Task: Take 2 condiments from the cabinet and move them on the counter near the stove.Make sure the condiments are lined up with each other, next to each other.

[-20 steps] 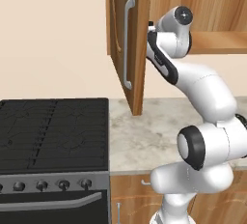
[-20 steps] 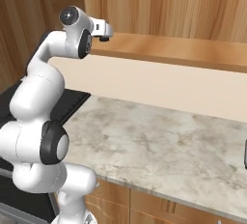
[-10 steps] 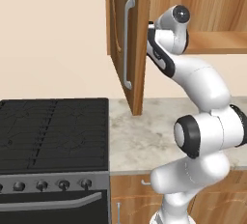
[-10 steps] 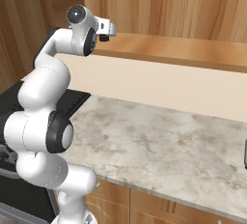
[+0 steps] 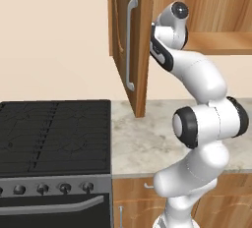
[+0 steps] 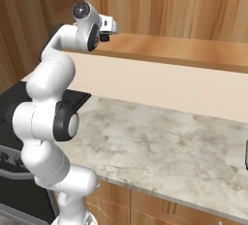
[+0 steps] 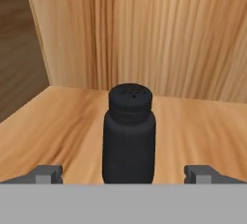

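Left base view: a white robot arm (image 5: 206,124) rises from the lower right and bends up to the open wall cabinet (image 5: 206,6). Its hand reaches in at shelf level, just behind the edge of the cabinet door (image 5: 129,45), which stands swung out towards the camera and carries a long silver bar handle (image 5: 130,45). The gripper itself is hidden behind the wrist here. Below, a marbled beige-grey counter (image 5: 142,138) runs along the wall. The black-topped stove (image 5: 54,133) sits at the left, touching the counter's end, with a row of dark knobs (image 5: 54,188) on its front.

Right base view: the arm climbs from the lower left. The gripper (image 6: 107,31) sits at the left end of the wooden shelf (image 6: 184,52), level with it and pointing into the cabinet. It is too small here to tell how the jaws stand. The counter spreads out below and to the right, and a corner of the stove shows behind the arm at the left.

Hand view: a matte black shaker bottle (image 7: 129,136) stands upright on the shelf, close to the camera, its narrower cap dotted with small holes. The cabinet's wood-grain back wall (image 7: 154,30) rises behind it. The two dark fingertips (image 7: 48,172) stand wide apart at the bottom corners, one on each side of the bottle, with clear space between each tip and the bottle. The gripper is open and holds nothing.
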### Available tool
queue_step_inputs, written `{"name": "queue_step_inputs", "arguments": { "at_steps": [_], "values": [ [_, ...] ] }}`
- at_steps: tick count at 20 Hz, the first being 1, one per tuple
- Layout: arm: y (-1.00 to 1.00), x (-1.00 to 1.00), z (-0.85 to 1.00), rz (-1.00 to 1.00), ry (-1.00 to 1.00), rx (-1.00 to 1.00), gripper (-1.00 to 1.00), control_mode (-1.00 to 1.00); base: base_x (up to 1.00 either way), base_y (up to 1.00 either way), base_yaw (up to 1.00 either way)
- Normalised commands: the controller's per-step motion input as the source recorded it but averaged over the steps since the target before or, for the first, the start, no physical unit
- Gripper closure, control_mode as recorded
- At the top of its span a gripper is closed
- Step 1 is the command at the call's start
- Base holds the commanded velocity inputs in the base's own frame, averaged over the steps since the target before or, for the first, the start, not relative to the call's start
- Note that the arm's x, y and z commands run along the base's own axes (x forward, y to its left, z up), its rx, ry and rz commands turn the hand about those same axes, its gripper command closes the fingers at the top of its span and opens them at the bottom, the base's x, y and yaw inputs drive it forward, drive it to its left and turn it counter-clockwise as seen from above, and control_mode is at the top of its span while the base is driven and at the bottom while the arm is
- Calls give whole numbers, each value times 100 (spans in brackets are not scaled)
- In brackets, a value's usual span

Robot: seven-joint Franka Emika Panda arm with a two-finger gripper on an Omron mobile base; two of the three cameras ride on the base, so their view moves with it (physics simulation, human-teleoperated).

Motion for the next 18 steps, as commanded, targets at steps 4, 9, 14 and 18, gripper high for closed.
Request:
{"name": "queue_step_inputs", "arguments": {
  "at_steps": [4,9,14,18],
  "values": [
    [0,24,-6,0,0,0,-100,-100,0,0,0],
    [0,21,-5,0,0,0,-100,-100,0,0,0],
    [0,16,-5,0,0,0,-100,-100,0,0,0],
    [0,17,-3,0,0,0,-100,-100,0,0,0]
  ]
}}
